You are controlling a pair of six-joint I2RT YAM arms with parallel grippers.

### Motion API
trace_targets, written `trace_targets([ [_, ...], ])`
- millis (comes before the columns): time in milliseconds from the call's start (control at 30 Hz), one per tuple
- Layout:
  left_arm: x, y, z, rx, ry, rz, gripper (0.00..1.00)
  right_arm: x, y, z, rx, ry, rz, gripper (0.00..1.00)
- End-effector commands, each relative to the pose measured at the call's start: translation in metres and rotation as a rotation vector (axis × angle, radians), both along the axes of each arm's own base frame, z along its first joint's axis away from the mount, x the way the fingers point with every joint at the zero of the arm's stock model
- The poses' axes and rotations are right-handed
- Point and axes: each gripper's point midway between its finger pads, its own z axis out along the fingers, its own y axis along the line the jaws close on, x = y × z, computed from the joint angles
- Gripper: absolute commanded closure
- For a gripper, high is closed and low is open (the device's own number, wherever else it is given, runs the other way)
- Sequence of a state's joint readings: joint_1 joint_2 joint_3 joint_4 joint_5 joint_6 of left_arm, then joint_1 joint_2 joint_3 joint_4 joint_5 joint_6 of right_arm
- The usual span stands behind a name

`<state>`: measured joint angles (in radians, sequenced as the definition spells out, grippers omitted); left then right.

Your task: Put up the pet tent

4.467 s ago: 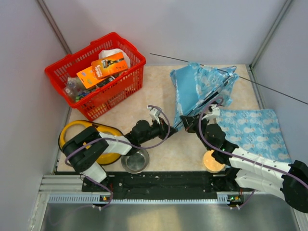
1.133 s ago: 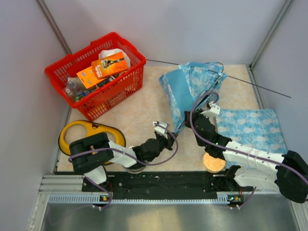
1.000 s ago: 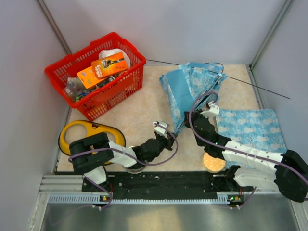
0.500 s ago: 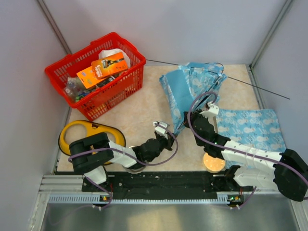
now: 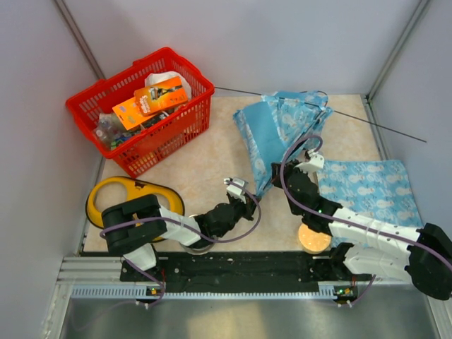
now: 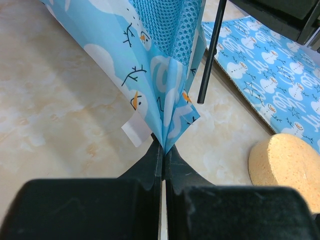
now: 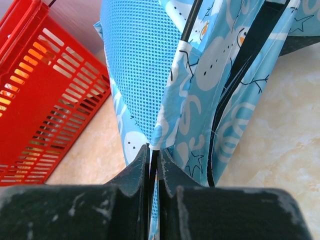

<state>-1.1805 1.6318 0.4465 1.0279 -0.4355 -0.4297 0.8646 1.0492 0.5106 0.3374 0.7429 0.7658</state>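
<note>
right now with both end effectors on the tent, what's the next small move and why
Probably ease the two apart to spread the fabric: the left end effector and right end effector each pinch an edge of the pet tent, which sags folded and collapsed.

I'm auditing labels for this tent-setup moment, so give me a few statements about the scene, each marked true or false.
1. The left gripper and the right gripper are both shut on fabric of the pet tent. True.
2. The red basket is empty. False: it holds packaged items.
3. The flat mat lies right of the tent in the top view. True.
4. The tent stands fully pitched. False: it is slumped and folded, with a thin pole sticking out.
5. The round tan disc sits in the basket. False: it lies outside it, beside the mat.
</note>
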Motion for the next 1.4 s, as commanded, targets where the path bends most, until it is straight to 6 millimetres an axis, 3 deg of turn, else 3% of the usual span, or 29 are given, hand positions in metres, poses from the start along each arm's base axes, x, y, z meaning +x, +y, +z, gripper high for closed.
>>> trace_targets([
  [0,-0.045,0.039,-0.091,0.325,0.157,-0.103,1.0,0.02,-0.066,0.057,0.042,-0.157,-0.337,1.0],
  [633,-0.045,0.039,-0.086,0.327,0.149,-0.111,1.0,0.03,-0.05,0.035,0.007,-0.13,-0.304,1.0],
  [900,-0.042,0.031,-0.071,0.308,0.142,-0.109,1.0,0.026,-0.041,0.02,-0.002,-0.12,-0.228,1.0],
  [1100,-0.041,0.024,-0.062,0.307,0.136,-0.116,1.0,0.02,-0.034,0.016,0.004,-0.116,-0.175,1.0],
  [1367,-0.042,0.014,-0.058,0.31,0.135,-0.152,1.0,0.011,-0.016,0.026,0.059,-0.149,-0.084,1.0],
])
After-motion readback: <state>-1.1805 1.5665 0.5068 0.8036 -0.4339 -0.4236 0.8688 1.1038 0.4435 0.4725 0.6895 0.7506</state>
